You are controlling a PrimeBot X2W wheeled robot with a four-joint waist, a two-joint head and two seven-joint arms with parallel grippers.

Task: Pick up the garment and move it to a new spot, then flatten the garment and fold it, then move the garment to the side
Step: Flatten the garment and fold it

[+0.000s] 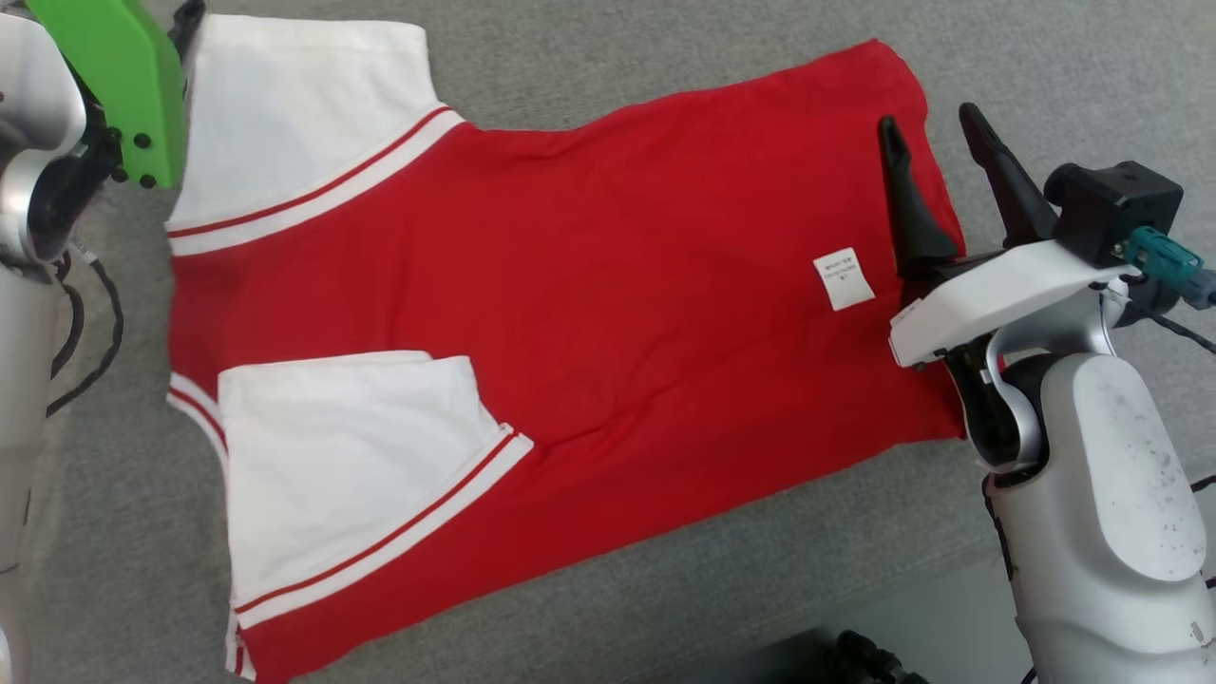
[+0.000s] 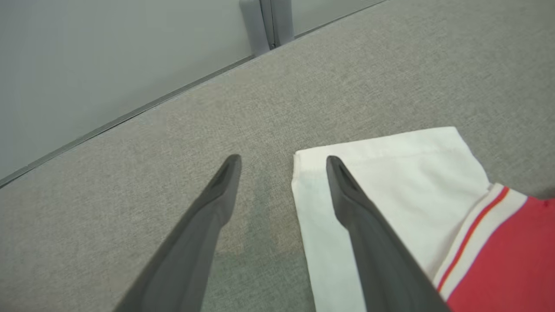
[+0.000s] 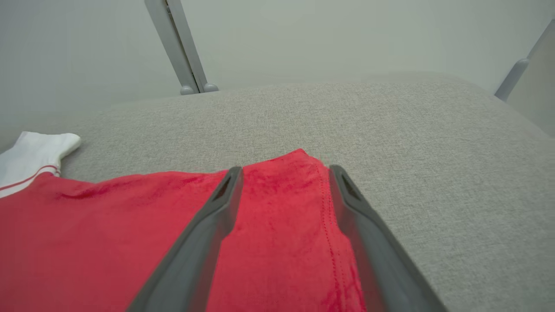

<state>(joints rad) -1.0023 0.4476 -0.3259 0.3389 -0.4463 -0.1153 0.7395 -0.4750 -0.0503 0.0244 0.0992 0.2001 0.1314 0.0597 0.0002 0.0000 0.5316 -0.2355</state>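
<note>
The garment [image 1: 570, 285] is a red T-shirt with white, red-striped sleeves, spread flat on the grey padded surface [image 1: 665, 57]. Its lower sleeve [image 1: 351, 456] is folded in over the red body, and a white label [image 1: 843, 277] shows near the hem. My right gripper [image 1: 929, 119] hovers open over the hem's far corner [image 3: 299, 160], one finger over red cloth and one over the bare surface. My left gripper [image 2: 282, 161] is open at the upper sleeve's [image 2: 390, 173] outer edge, holding nothing. In the head view a green cover [image 1: 114, 76] hides most of it.
A pale wall with grey posts [image 2: 264, 21] [image 3: 177, 47] borders the far side of the surface. The surface's near edge [image 1: 855, 589] runs along the lower right, with a dark object [image 1: 855, 660] below it. Bare grey surface lies right of the hem.
</note>
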